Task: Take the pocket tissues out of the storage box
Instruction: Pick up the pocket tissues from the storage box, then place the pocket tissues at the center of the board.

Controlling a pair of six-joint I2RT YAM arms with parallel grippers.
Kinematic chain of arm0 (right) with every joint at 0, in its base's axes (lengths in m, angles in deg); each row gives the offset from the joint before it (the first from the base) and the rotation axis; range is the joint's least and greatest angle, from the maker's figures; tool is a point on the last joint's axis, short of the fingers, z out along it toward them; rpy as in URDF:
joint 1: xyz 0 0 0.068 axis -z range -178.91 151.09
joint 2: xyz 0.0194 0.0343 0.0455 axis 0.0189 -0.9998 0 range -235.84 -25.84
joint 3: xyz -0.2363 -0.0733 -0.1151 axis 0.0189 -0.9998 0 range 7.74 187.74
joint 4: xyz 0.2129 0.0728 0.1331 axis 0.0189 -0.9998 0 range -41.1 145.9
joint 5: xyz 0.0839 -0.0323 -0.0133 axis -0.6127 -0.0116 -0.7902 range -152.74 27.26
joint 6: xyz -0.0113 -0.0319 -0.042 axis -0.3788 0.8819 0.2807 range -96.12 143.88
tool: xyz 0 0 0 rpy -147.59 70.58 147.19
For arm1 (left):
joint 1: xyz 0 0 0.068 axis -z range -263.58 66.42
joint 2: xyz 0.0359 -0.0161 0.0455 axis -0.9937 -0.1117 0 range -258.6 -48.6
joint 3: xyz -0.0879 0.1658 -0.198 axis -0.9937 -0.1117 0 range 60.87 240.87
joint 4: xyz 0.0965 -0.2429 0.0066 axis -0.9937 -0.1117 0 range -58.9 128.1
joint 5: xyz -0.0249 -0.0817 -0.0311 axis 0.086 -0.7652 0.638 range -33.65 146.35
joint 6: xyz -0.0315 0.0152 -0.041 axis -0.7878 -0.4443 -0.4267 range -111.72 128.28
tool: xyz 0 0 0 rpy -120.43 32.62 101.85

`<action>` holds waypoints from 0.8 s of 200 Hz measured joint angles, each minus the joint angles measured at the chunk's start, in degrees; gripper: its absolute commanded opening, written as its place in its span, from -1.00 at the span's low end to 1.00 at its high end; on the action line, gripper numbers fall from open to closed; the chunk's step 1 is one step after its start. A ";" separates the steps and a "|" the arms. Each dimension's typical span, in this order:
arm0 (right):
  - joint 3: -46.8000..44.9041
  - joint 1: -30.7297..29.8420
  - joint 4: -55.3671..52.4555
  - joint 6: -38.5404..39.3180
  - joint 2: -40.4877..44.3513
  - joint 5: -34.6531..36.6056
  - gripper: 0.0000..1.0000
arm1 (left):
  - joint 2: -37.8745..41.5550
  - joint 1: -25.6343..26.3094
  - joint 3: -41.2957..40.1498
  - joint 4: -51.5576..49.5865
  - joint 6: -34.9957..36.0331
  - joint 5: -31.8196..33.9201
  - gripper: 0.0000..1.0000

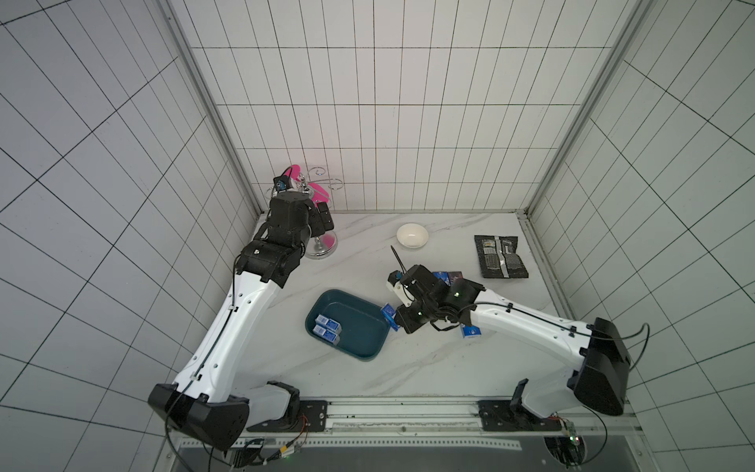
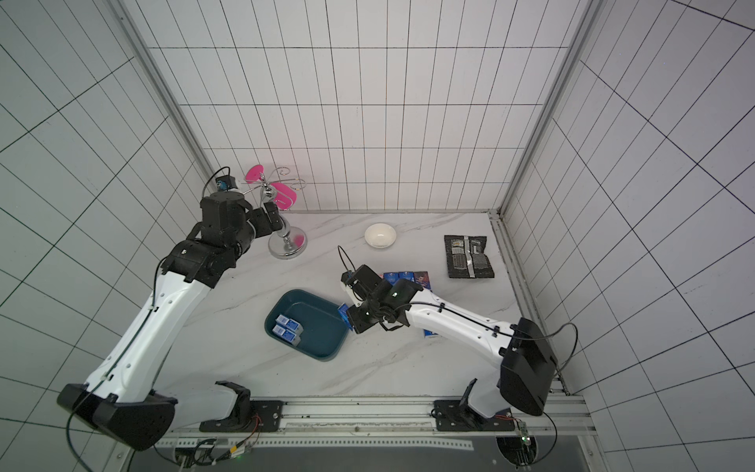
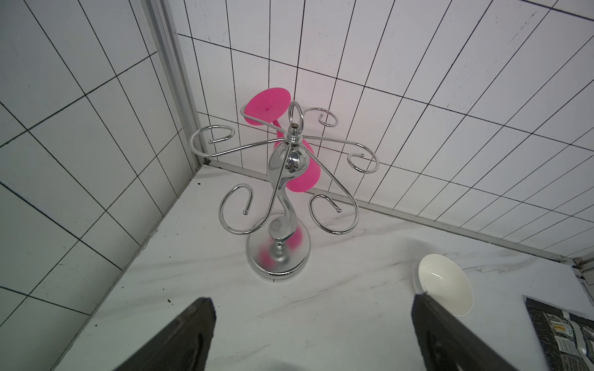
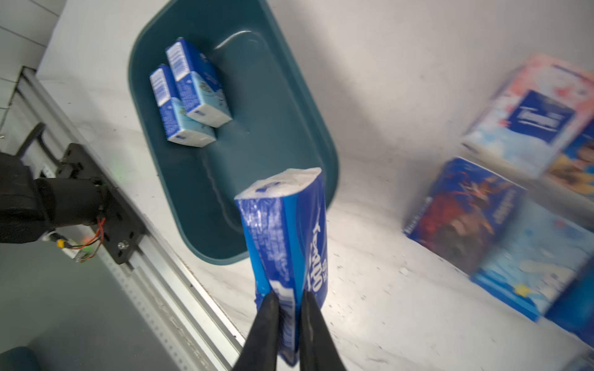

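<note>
You have: storage box (image 1: 363,327) mid-table (image 1: 408,367), two pocket tissues (image 1: 327,329) in its left end; loose packs (image 2: 406,278) right of it; bowl (image 1: 412,235) behind; packet (image 1: 500,256) rear right; rack (image 3: 279,257) in the rear-left corner.

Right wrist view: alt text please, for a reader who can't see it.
The right gripper pinches one end of a blue soft tissue pack near the rim of a shallow dark teal plastic tray. Two light-blue packs lie touching inside the tray; several more packs lie blurred on the white marble tabletop outside it.
</note>
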 measured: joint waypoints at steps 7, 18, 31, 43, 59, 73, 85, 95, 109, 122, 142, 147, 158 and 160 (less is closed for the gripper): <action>-0.87 0.66 -1.36 -0.81 1.68 1.62 -0.69 | -0.09 0.00 0.00 0.13 -0.07 -0.26 0.97; -2.01 1.36 -3.72 -1.81 3.93 3.80 -0.68 | -0.33 0.00 0.00 0.26 -0.22 -0.79 0.97; -2.99 1.73 -6.51 -3.02 5.97 6.45 -0.68 | -0.74 0.00 0.00 0.28 -0.46 -1.25 0.97; -4.02 1.75 -8.76 -4.39 7.23 8.74 -0.67 | -1.14 0.00 0.00 0.31 -0.63 -1.64 0.97; -6.08 1.75 -10.93 -6.14 7.89 10.97 -0.67 | -1.40 0.00 0.00 0.44 -0.87 -2.12 0.97; -8.26 1.75 -12.31 -7.85 7.74 12.39 -0.67 | -1.46 0.00 0.00 0.66 -0.98 -2.45 0.97; -9.92 1.75 -12.94 -9.09 7.48 13.31 -0.66 | -1.46 0.00 0.00 0.70 -1.03 -2.60 0.97; -11.15 1.75 -13.29 -10.14 6.95 14.19 -0.66 | -1.46 0.00 0.00 0.72 -1.03 -2.64 0.97; -12.22 1.75 -13.38 -11.30 5.55 15.47 -0.65 | -1.46 0.00 0.00 0.72 -1.05 -2.73 0.97; -12.72 1.73 -13.35 -12.02 3.56 16.87 -0.65 | -1.46 0.00 0.00 0.74 -1.05 -2.86 0.96; -12.76 1.66 -13.11 -12.74 0.13 18.80 -0.63 | -1.46 0.02 0.00 0.74 -1.05 -3.06 0.97; -12.76 1.66 -13.03 -12.90 -0.68 19.21 -0.62 | -1.46 0.02 0.00 0.74 -1.05 -3.06 0.97; -12.76 1.60 -12.74 -13.03 -2.05 19.87 -0.60 | -1.46 0.02 0.00 0.74 -1.05 -3.08 0.96; -12.76 1.60 -12.66 -13.09 -2.34 20.06 -0.59 | -1.46 0.02 0.00 0.74 -1.05 -3.08 0.97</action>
